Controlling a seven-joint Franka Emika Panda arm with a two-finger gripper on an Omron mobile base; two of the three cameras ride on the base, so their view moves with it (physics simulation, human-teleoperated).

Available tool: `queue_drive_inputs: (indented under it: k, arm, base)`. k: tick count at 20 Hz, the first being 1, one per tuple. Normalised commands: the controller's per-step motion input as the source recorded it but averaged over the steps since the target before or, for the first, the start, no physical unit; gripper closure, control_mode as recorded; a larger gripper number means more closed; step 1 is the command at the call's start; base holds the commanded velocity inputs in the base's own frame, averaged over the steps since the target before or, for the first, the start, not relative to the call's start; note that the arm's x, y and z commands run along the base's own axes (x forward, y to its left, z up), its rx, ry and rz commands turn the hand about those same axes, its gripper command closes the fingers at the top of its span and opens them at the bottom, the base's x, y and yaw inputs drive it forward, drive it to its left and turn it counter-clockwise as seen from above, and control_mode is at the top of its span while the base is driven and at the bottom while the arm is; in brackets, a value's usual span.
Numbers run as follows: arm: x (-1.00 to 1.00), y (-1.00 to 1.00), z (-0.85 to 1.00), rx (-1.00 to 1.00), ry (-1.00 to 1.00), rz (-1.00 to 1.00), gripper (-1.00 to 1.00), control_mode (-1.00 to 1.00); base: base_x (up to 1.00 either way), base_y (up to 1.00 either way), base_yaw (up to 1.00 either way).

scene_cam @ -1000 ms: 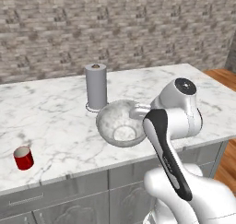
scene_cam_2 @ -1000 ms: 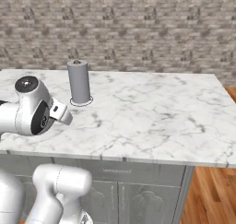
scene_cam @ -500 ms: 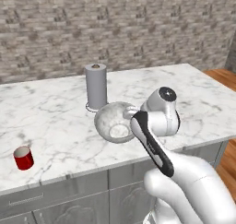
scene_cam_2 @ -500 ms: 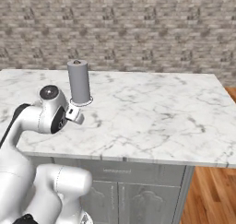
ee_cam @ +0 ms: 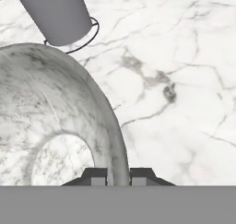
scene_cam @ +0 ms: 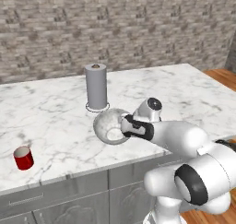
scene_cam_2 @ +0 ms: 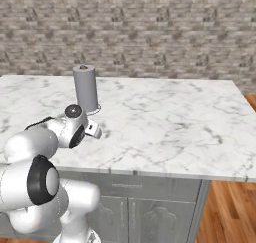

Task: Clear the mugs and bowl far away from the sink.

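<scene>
Marble counter (scene_cam: pixel 55 112) with a stone wall behind it is where I'm working, and right now my gripper (ee_cam: pixel 118 176) is pinched nearly closed on the rim of the bowl (scene_cam: pixel 109 125), 1 finger inside and 1 outside the wall as far as the hand view shows. In the left base view the bowl looks tipped up on edge, its mottled inside facing the camera, sitting just in front of the grey paper towel roll. The red mug (scene_cam: pixel 23 157) is well apart from it, down near the front edge on the left. I can't spot the sink or the darker mug from here, so which way is "far" is a guess. My take on doing this bit right: a rim pinch on a wide bowl is a twisty hold, so I'd keep the carry slow and avoid quick wrist rolls, or it could pivot out between the fingers. I'd also swing it clear of the paper towel roll, since the 2 are close. When I set it down I'd level it first and get the base flat on the marble before letting go.
</scene>
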Motion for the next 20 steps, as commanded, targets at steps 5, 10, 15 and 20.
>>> queue_drive_inputs:
  k: [5, 10, 15, 20]
  arm:
    - [0.72, 0.00, -0.52, -0.02, 0.07, 0.03, 1.00, -1.00]
    - [0.38, 0.00, -0.25, -0.06, 0.08, 0.01, 1.00, -1.00]
    - [0.21, 0.00, -0.11, -0.03, 0.13, 0.03, 1.00, -1.00]
    - [0.03, 0.00, 0.00, -0.01, 0.05, 0.01, 1.00, -1.00]
  base:
    - [0.00, 0.00, 0.00]
    - [0.00, 0.00, 0.00]
    - [0.00, 0.00, 0.00]
    - [0.00, 0.00, 0.00]
